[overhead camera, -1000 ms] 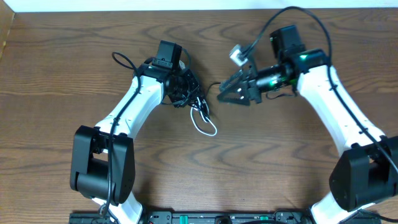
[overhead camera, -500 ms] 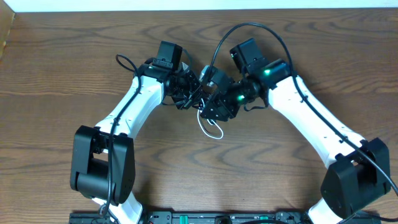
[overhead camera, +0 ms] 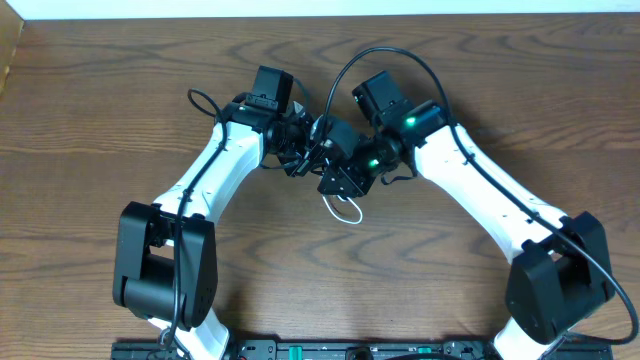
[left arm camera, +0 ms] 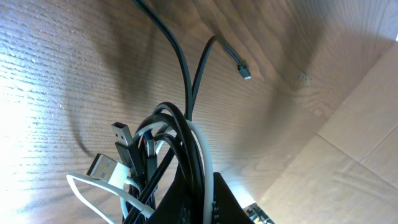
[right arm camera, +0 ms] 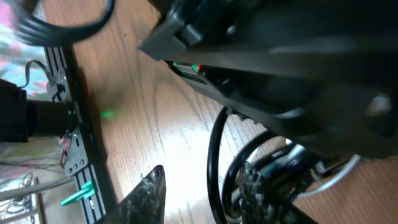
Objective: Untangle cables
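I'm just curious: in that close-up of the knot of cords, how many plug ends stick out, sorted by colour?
Black plug ends: 2, a small plug on a loose black cord and a flat plug at the bundle.
White or silvery plug ends: 1, the wide plug.
Total: 3 that show clearly; more may be hidden inside the tangled cables.

the right hand (overhead camera: 338, 178) sits tight against the left hand (overhead camera: 300, 150) mid-counter, with the cables (overhead camera: 345, 210) bunched between them, leaving no gap to pass. the counter (overhead camera: 90, 110) lies open on both outer sides.
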Controlling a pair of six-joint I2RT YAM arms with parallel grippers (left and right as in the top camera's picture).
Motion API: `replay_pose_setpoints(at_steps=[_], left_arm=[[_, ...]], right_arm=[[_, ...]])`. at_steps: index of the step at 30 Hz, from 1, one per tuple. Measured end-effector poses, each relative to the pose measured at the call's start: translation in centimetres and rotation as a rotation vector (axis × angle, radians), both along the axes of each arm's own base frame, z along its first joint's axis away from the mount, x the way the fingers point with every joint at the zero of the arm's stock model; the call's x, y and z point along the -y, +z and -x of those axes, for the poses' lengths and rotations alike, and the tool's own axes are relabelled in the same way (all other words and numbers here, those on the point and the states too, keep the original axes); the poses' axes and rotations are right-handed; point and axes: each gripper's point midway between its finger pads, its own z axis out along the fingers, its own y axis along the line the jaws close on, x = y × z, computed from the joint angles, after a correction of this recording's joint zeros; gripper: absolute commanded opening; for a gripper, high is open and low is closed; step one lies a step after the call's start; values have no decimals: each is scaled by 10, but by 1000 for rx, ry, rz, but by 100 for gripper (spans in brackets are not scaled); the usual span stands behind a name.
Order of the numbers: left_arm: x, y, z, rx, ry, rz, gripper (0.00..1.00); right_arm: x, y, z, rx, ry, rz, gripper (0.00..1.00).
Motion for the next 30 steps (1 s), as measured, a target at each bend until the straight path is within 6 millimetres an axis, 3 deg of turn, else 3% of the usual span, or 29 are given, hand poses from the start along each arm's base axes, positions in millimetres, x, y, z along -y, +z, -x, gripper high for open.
replay_pose_setpoints(at_steps=[8, 10, 11, 12, 18, 24, 30], left_arm=[[0, 0, 0, -16, 15, 5, 7], [1, 1, 1, -21, 16, 11, 8], [1, 1, 1, -23, 16, 13, 7], [2, 1, 1, -25, 17, 15, 8], [0, 0, 2, -32, 25, 6, 7], [-5, -4, -1, -24, 43, -30, 7], [-11, -7, -5, -14, 61, -61, 7]], right_arm=[[-6, -2, 1, 12, 10, -1, 27], [-6, -3, -1, 21, 9, -6, 20], [-7, -4, -2, 23, 8, -7, 7], [-7, -5, -2, 27, 6, -9, 1], [-13, 0, 3, 6, 41, -77, 1], [-18, 26, 22, -76, 154, -288, 1], [-3, 54, 18, -105, 190, -477, 1]])
